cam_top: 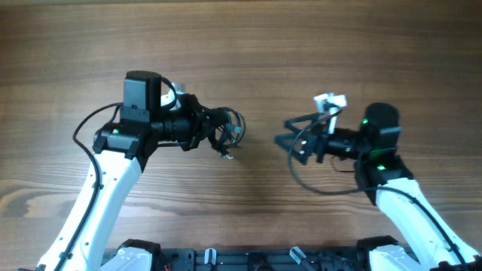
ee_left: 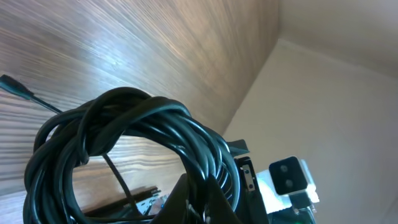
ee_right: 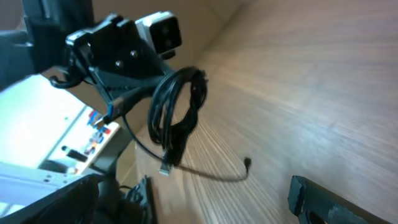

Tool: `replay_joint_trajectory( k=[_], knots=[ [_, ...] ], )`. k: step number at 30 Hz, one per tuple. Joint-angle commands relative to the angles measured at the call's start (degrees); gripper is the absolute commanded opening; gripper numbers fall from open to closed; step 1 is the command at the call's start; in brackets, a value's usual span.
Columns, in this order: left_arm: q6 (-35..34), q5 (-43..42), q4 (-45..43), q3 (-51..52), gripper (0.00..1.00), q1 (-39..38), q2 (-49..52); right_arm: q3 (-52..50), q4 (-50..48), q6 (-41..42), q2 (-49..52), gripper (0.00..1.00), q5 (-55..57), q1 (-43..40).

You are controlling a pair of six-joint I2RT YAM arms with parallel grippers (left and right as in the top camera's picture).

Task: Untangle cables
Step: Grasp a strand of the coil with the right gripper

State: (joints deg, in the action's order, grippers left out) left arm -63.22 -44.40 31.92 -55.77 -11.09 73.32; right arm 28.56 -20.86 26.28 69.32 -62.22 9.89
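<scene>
Watching all three feeds. The black two-fingered left gripper [cam_top: 216,129] is clamping the coiled bundle of thin black rubber-sheathed cables [cam_top: 232,126]. Its jaws are pressed together on the side of the coil nearest the wrist. The loops are standing out just past its fingertips, over the brown wood-grain table [cam_top: 248,45].

In the left wrist view the coil is filling the lower left of the picture right in front of the fingers. Several strands are wrapping over one another in a rough ring. One loose end with a small black plug [ee_left: 13,84] is sticking out beyond the far side of the ring, above the wood.

In the right wrist view the bundle is hanging below the left gripper. A flat silver plug [ee_right: 165,168] is dangling beneath the lowest loop. A thin tail is trailing away from the coil to a small dark end [ee_right: 247,163] down near the tabletop. I cannot tell whether that end or the lowest loop is touching the wood.

The right gripper [cam_top: 290,139] is standing with its jaws spread wide and nothing between them. It is pointing toward the left gripper, well apart from the coil, with bare wood between the two. Its black fingers [ee_right: 314,198] are showing at the lower corners of its own view.
</scene>
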Motion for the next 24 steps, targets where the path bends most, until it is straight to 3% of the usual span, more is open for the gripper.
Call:
replay_joint_trajectory(
  k=[1,7,16,19,21,24],
  knots=[
    [-3.7,-2.1,-0.3,-0.2,0.04,-1.0,-1.0,0.0,-2.1,4.7,0.7,0.80,14.6,6.4],
    [-3.7,-2.0,-0.4,-0.2,0.04,-1.3,-1.0,0.0,-7.8,15.9,0.7,0.73,17.8,10.0],
    [-4.0,-2.1,-0.8,-0.2,0.04,-2.9,-1.0,0.0,-8.7,18.9,1.4,0.70,30.2,20.2],
    [-7.4,-2.0,-1.1,-0.2,0.04,-3.7,-1.0,0.0,-9.4,20.5,2.5,0.66,32.7,22.5],
    [-8.0,-2.0,-2.6,-0.2,0.04,-4.3,-1.0,0.0,-10.1,20.8,3.1,0.55,33.1,23.5],
    [-8.0,-2.1,-3.9,-0.2,0.04,-5.3,-1.0,0.0,-10.2,20.9,3.6,0.29,33.5,23.6]
  ],
)
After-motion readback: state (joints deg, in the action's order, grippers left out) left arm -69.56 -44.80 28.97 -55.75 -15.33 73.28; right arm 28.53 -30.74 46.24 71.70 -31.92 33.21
